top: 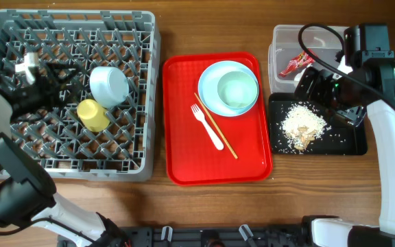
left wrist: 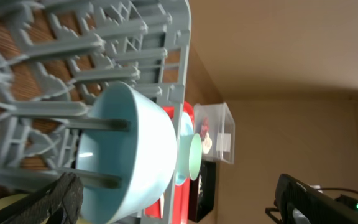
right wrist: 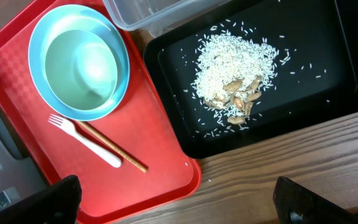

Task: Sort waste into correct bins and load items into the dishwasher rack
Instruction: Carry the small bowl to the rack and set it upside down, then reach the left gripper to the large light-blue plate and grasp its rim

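**Overhead tally: waste looks binned, most dishes not yet racked**

Overhead, the dishwasher rack [top: 149, 89] holds two of the items. One pale bowl [top: 108, 84] lies on its side among the pegs, and the yellow cup [top: 93, 114] lies just beside it. The left gripper [top: 50, 79] is over the rack, just to the left of that bowl. Its wrist camera shows one dark finger [left wrist: 61, 196] at the frame edge next to the bowl and the other far across from it, so it is spread wide.

The waste appears largely sorted. The red snack wrapper [top: 295, 64] lies inside the clear tub [top: 280, 41], and the food scraps [top: 302, 125] are heaped in the black tray [top: 348, 140]. The paper wad cannot be picked out with confidence, since the right arm covers part of the tub.

Four items remain on the red serving tray [top: 184, 158]. These are the blue plate [top: 208, 86] with the second bowl [top: 237, 89] sitting on it, the white fork [top: 208, 127], and the chopsticks [top: 225, 139] touching the fork. The right gripper [top: 321, 88] is where the tub meets the black tray. Its wrist view shows its fingers spread wide with nothing between them.

By this reckoning the binning is close to finished, and about a third of the rack loading is done.
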You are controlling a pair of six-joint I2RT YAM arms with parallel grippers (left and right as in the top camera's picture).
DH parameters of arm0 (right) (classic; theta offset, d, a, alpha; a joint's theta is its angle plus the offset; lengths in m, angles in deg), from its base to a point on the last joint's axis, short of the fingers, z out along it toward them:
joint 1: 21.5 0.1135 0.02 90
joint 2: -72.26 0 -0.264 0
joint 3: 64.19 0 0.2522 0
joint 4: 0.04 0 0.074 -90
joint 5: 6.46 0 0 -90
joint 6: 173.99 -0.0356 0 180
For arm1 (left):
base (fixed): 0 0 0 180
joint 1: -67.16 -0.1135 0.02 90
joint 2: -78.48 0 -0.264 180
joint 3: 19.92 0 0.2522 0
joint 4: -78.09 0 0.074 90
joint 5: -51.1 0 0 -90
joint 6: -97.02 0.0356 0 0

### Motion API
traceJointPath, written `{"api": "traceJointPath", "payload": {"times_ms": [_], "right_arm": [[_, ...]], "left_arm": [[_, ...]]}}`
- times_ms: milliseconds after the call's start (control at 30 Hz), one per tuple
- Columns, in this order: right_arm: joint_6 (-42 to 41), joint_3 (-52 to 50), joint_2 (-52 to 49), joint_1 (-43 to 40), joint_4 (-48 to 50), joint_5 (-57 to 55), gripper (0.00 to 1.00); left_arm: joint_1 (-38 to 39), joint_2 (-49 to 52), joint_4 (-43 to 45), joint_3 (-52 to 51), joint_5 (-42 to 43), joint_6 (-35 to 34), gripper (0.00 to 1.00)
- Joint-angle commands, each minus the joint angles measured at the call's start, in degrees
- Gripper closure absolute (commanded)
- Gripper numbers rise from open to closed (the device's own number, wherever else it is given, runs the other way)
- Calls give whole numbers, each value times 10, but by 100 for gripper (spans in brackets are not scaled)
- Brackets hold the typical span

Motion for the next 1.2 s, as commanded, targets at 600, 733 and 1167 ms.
{"api": "traceJointPath", "payload": {"times_ms": [600,733,1167], "right_arm": [[-8,10,15,-38,-64,-60,0],[-8,10,21,-90,-66,-56,0],[23,10,21,-129,-62,-43,0]], "left_arm": [[362,-210,-47,150,-425,-131,0],[478,-199,-26,185,-544,-152,0],[710,-16,105,185,-640,-151,0]]}}
